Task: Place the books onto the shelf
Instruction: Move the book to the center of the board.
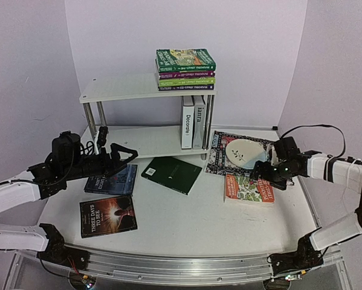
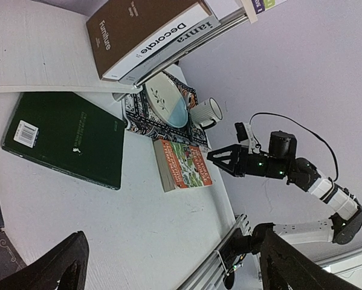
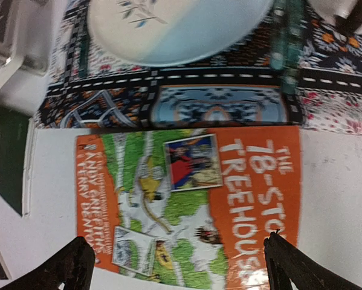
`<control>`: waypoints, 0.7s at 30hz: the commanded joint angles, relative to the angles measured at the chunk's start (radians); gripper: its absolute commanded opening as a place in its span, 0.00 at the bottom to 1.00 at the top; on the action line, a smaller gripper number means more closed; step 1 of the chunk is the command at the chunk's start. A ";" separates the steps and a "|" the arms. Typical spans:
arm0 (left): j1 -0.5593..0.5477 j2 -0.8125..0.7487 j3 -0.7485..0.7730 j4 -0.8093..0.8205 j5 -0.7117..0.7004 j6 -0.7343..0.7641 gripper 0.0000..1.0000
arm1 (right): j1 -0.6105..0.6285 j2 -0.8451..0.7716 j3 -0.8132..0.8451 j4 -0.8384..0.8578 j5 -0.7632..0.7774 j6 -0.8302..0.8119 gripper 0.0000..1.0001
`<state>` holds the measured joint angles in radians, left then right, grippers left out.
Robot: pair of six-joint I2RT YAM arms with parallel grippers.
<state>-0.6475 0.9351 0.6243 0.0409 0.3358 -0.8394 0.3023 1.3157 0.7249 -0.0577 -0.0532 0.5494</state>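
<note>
left arm reaching low over the table, left gripper (image 1: 125,158) wide open and empty near a dark blue book (image 1: 111,180), right arm bent inward, right gripper (image 3: 181,266) spread wide, hovering over the orange Treehouse book (image 3: 193,205), flat beside the patterned mat (image 3: 229,103), more books stacked (image 1: 185,69) on the shelf (image 1: 126,87)

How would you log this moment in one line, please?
left gripper: open, empty | right gripper: open over orange Treehouse book | shelf: partly filled | table: four books flat

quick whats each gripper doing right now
left gripper: open, holding nothing
right gripper: open, holding nothing, over the orange book
</note>
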 commanded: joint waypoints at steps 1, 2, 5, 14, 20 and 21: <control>-0.023 0.036 0.049 0.082 -0.040 -0.006 1.00 | -0.065 0.004 -0.037 -0.081 0.032 0.018 0.98; -0.026 0.039 0.051 0.085 -0.040 -0.006 1.00 | -0.074 0.024 -0.035 -0.083 0.040 0.017 0.98; -0.036 0.043 0.056 0.092 -0.044 -0.009 1.00 | -0.087 0.078 -0.018 -0.098 0.080 0.020 0.98; -0.047 0.030 0.053 0.099 -0.065 0.002 0.99 | -0.097 0.251 0.091 -0.077 -0.020 -0.096 0.94; -0.048 0.039 0.053 0.098 -0.072 0.026 0.99 | -0.089 0.351 0.128 -0.048 -0.160 -0.197 0.85; -0.048 0.041 0.054 0.098 -0.078 0.032 0.99 | -0.078 0.368 0.130 -0.054 -0.191 -0.230 0.80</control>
<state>-0.6914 0.9812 0.6346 0.0891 0.2826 -0.8366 0.2046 1.6220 0.8286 -0.0992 -0.0971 0.4351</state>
